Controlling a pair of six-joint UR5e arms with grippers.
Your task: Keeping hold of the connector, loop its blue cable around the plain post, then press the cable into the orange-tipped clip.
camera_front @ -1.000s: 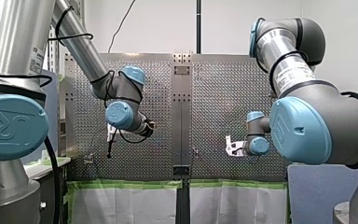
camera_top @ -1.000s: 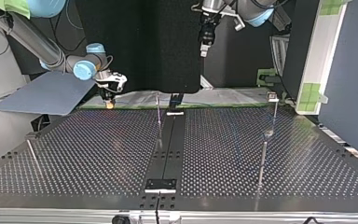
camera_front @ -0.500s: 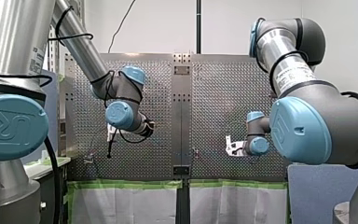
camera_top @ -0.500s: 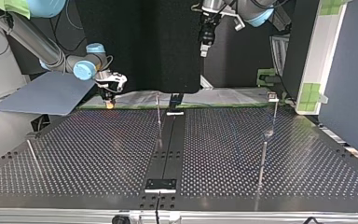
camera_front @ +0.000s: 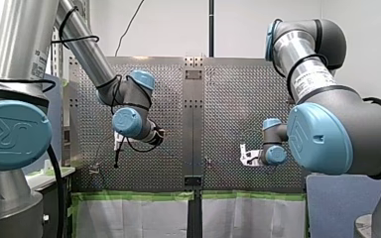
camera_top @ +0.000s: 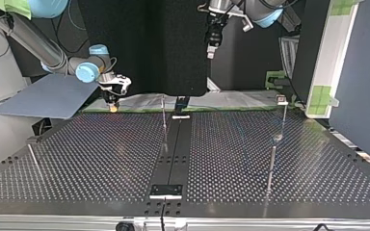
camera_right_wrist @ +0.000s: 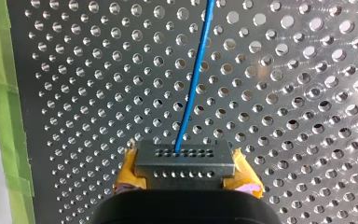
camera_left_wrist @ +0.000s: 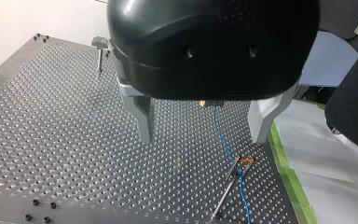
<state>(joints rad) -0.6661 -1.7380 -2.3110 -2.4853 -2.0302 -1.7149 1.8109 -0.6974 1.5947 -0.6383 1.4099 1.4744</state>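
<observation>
My right gripper (camera_right_wrist: 185,171) pinched the grey connector (camera_right_wrist: 182,158) between its 2 yellow pads (camera_right_wrist: 244,175), over the perforated table (camera_right_wrist: 307,93) by its far edge at the top view's left. The connector's long axis ran pad to pad. Its holed face pointed away from the gripper, and the blue cable (camera_right_wrist: 193,79) left it straight ahead. My left gripper (camera_left_wrist: 203,135) hung with its fingers spread, empty.
</observation>
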